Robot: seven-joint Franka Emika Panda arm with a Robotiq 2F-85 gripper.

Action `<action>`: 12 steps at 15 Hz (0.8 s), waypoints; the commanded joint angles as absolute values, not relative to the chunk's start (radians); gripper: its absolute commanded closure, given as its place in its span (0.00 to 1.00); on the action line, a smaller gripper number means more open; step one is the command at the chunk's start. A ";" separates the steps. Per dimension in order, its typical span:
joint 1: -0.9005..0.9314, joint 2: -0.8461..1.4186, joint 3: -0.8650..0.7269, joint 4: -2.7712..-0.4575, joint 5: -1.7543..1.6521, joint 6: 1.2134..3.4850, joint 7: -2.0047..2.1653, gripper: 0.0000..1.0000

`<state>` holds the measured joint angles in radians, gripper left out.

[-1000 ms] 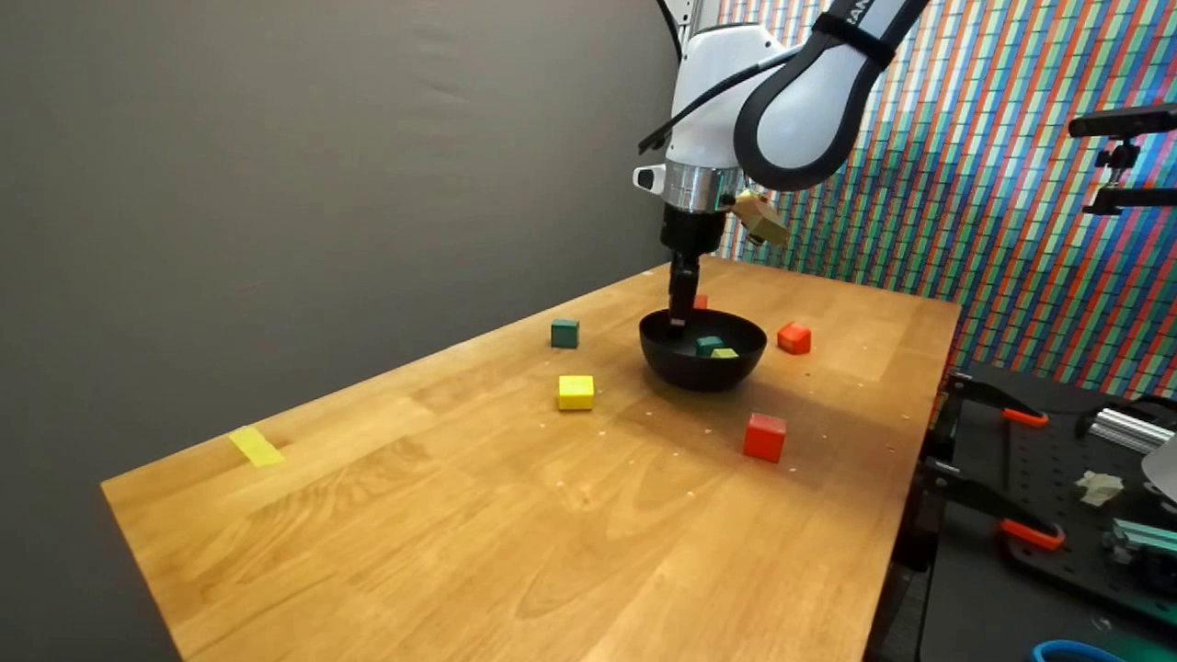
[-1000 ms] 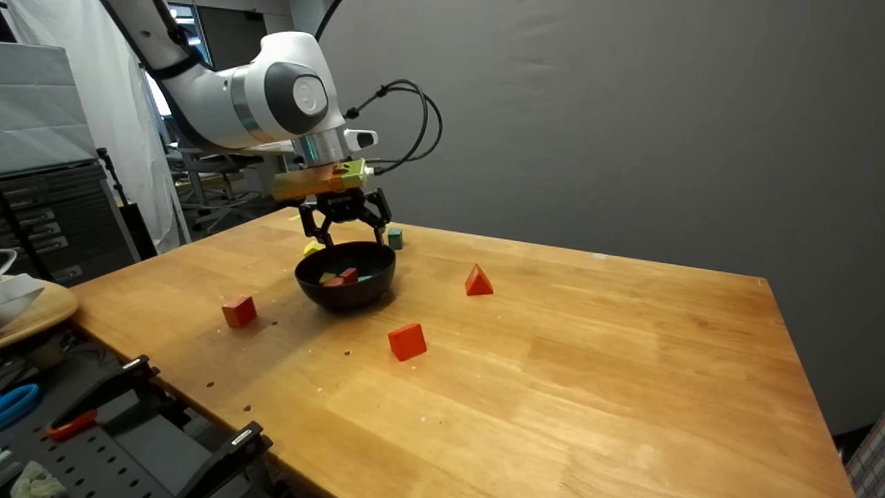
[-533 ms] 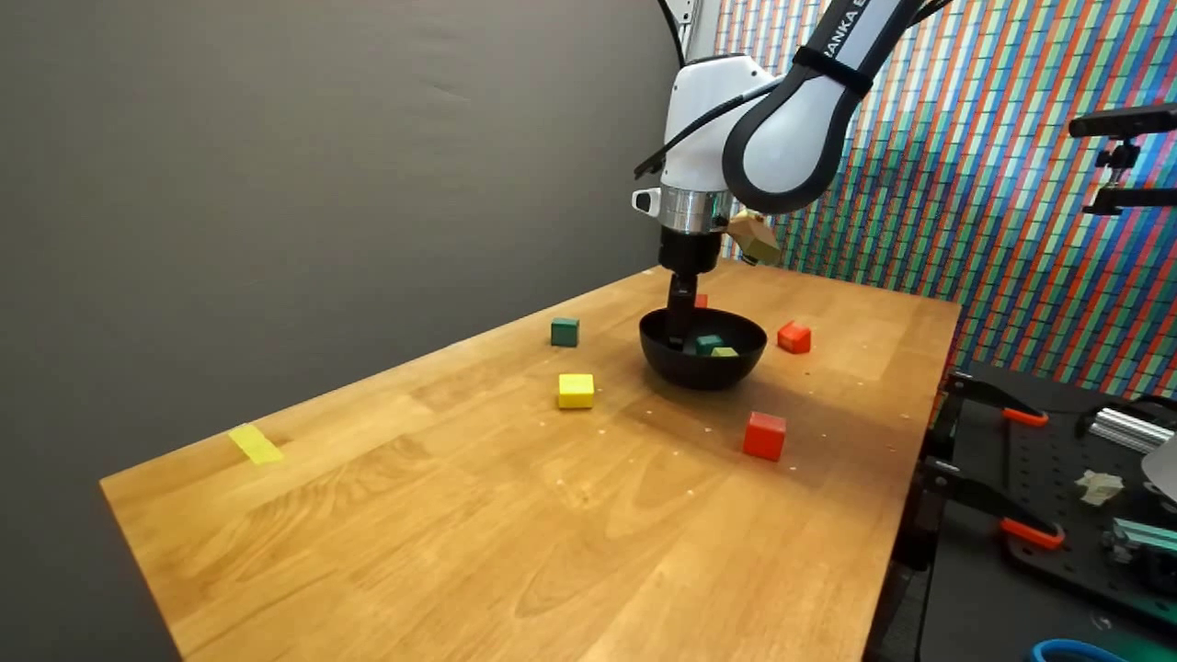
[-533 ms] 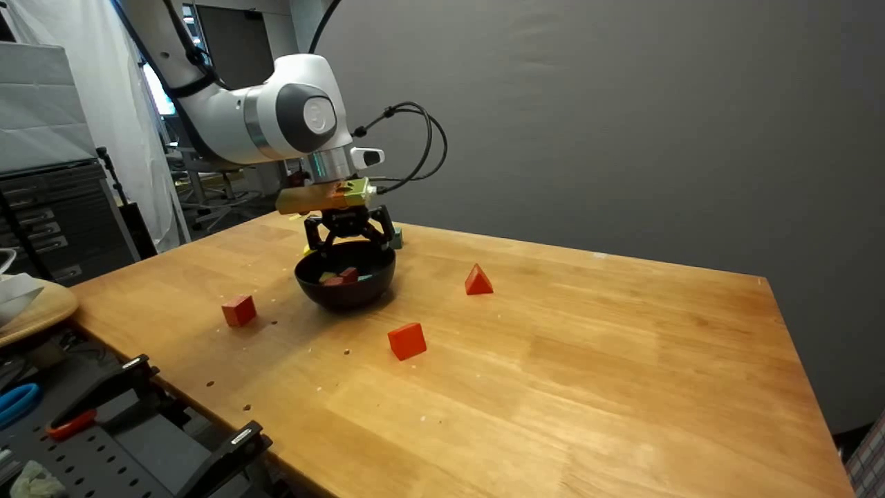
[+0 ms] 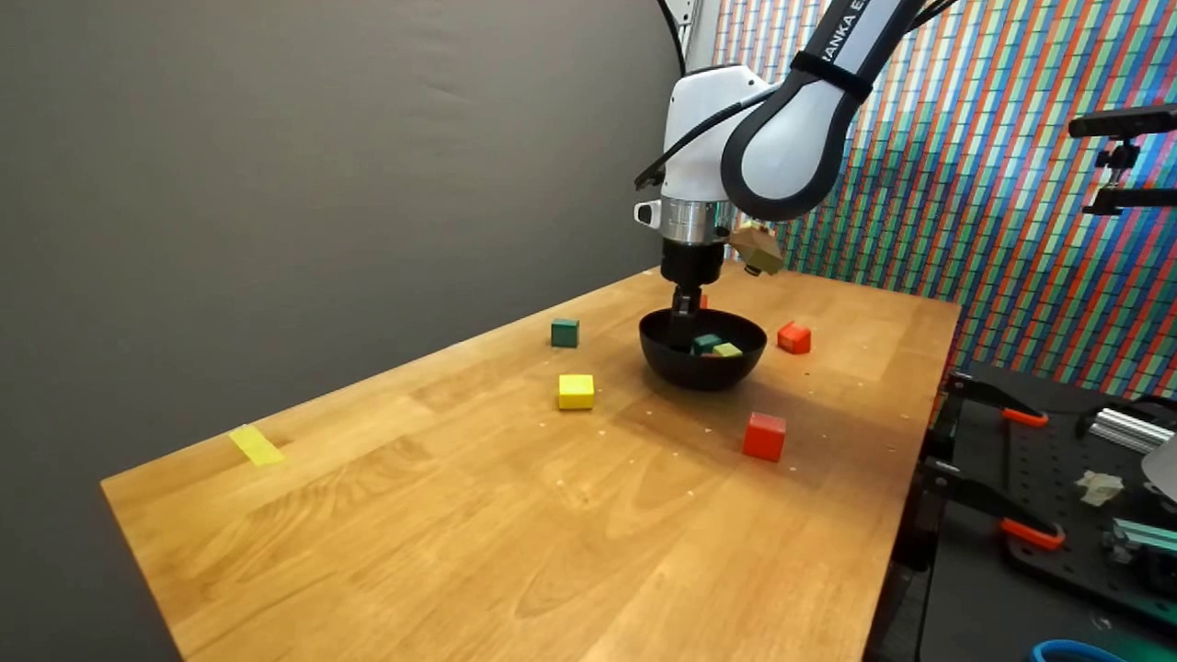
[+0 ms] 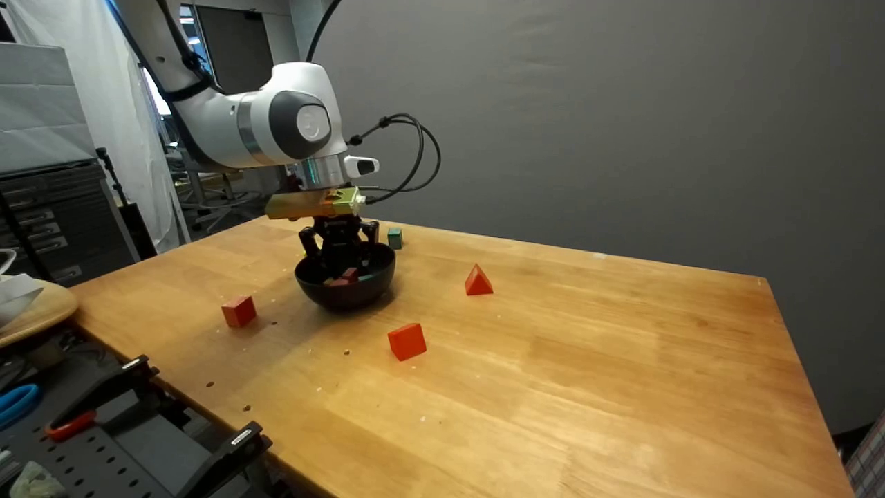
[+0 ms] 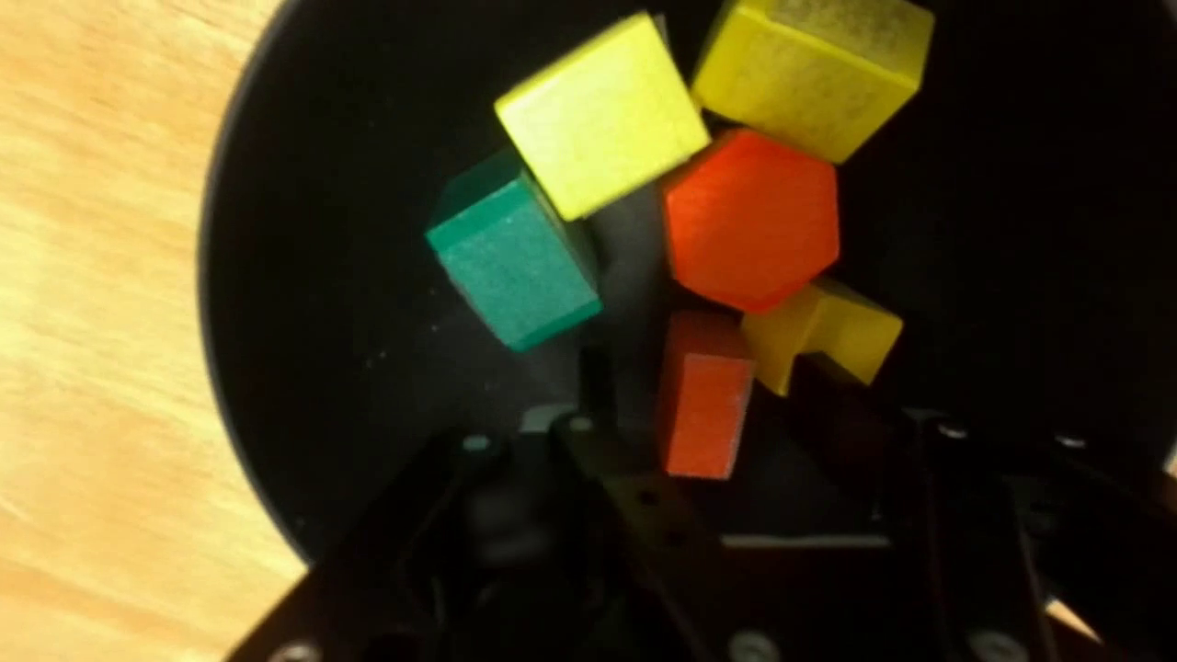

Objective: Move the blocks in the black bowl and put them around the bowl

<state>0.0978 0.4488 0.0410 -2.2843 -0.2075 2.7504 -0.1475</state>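
Observation:
The black bowl (image 5: 703, 372) stands on the wooden table and also shows in an exterior view (image 6: 346, 294). My gripper (image 7: 706, 363) is down inside it, fingers dark and apart. A red block (image 7: 708, 418) lies between the fingers, with a gap visible on each side. A yellow block (image 7: 851, 331) lies by the right finger. Also in the bowl are a red hexagonal block (image 7: 754, 221), a green block (image 7: 519, 262) and two more yellow blocks (image 7: 602, 119) (image 7: 814, 74). Outside it lie a green block (image 5: 565, 333), a yellow block (image 5: 576, 392), red blocks (image 6: 239, 311) (image 6: 407, 342) and a red pyramid (image 6: 478, 281).
The bowl's rim (image 7: 207, 267) surrounds my fingers. A yellow tape strip (image 5: 257, 445) is stuck near the table's edge. Black clamps (image 6: 228, 456) sit at the table's side. A grey wall (image 6: 588, 138) stands behind the table.
My gripper has gone down into the bowl, and its fingers have come closer together. The blocks in the bowl have shifted slightly. The blocks outside have not moved.

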 commanded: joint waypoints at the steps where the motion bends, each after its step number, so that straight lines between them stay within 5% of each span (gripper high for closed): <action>1: 0.063 0.466 0.077 -2.260 -0.139 2.740 -0.152 0.78; 4: 0.047 0.449 0.096 -2.262 -0.093 2.744 -0.158 0.92; 12: 0.111 0.097 0.021 -2.514 -0.214 2.735 -0.049 0.89</action>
<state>0.0747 0.2937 0.0589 -2.3580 -0.1484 2.7525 -0.1236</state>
